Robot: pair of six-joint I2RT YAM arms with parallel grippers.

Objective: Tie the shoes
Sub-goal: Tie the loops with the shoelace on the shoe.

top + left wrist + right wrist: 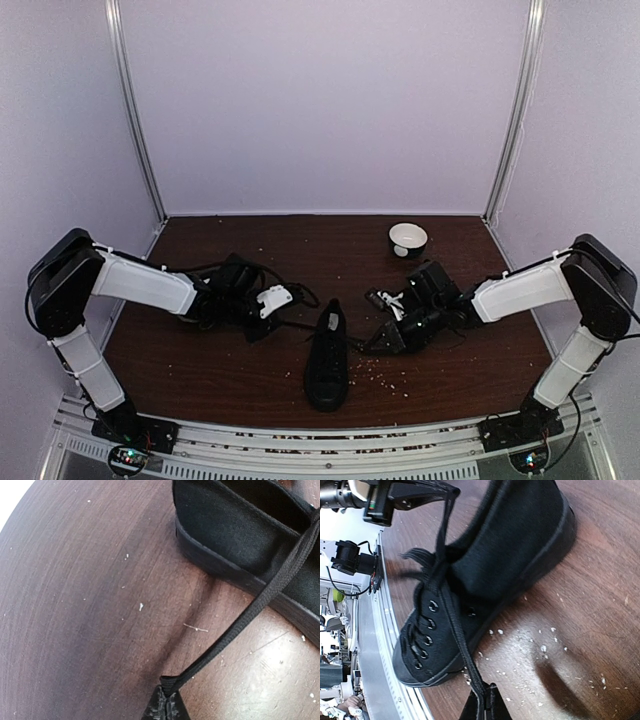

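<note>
**Dark wood table, one black shoe, a lace in each gripper**

Dark brown table, flecked with pale crumbs, fills the floor of a lavender-walled booth. Nearest in the overhead view, a metal rail carries both arm bases. Just beyond it a black shoe lies at centre, toe toward the rail and heel away. The left gripper sits off the shoe's left side near the heel, and the right gripper is just beside its right side. From above both are dark shapes on dark wood, and how their jaws stand cannot be read.

The wrist cameras settle it. The left wrist view shows that gripper's tips pressed together on the end of a flat black lace, drawn taut across the shoe's side. The right wrist view shows its own tips pinching a second lace that runs up past the eyelets, visible only here. The shoe's heel is cut off at the top of that picture.

Farther back, a dark mass under the left wrist is too murky to identify. A white bowl stands near the rear right, well apart from the shoe.
</note>
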